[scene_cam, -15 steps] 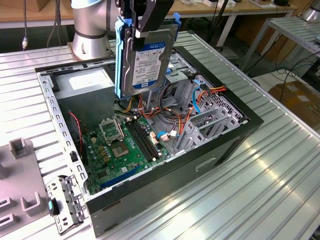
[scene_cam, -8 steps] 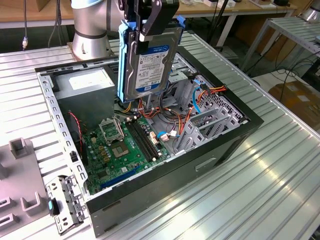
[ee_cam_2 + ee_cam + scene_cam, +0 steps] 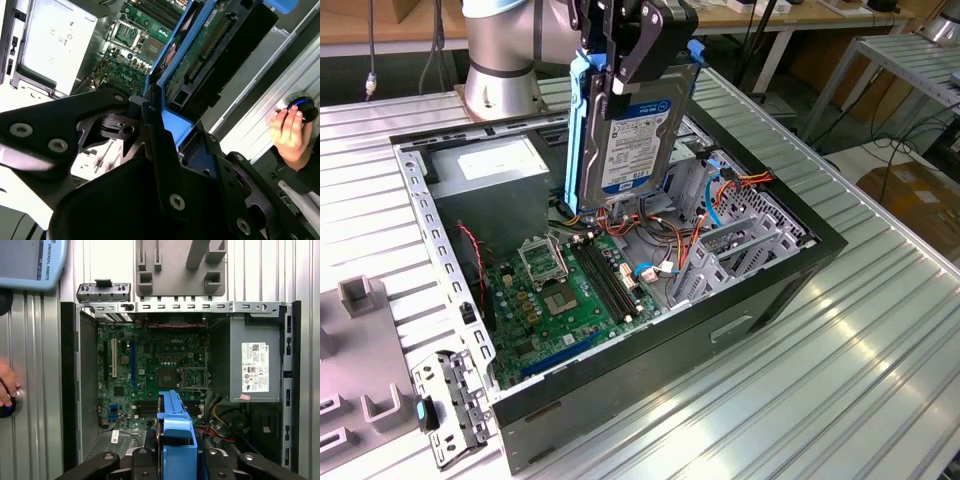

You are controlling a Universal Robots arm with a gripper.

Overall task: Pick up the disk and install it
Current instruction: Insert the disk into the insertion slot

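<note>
While the black two-fingered gripper (image 3: 638,62) is clamped on its upper end, the flat silver-grey metal disk with white-and-blue label and light blue plastic carrier rail (image 3: 632,135) hangs upright over the open black computer case (image 3: 790,275); we see its label facing the exterior view. Its lower edge sits in front of the orange and red cables, between the green motherboard (image 3: 560,290) and the perforated grey metal drive bay (image 3: 740,240); whether it touches anything there we cannot tell. In both wrist views the gripper (image 3: 160,130) (image 3: 175,460) pinches the blue rail of the disk (image 3: 210,47) (image 3: 176,440), with the motherboard (image 3: 125,55) (image 3: 150,365) below. The large grey power supply box with white sticker (image 3: 490,165) (image 3: 250,340) fills one corner of the case; the case stands on a ribbed aluminium table (image 3: 840,380); a grey plastic fixture (image 3: 360,350) lies beside it. A person's hand (image 3: 287,132) (image 3: 6,385) rests on a round black knob (image 3: 306,111) on the table.
</note>
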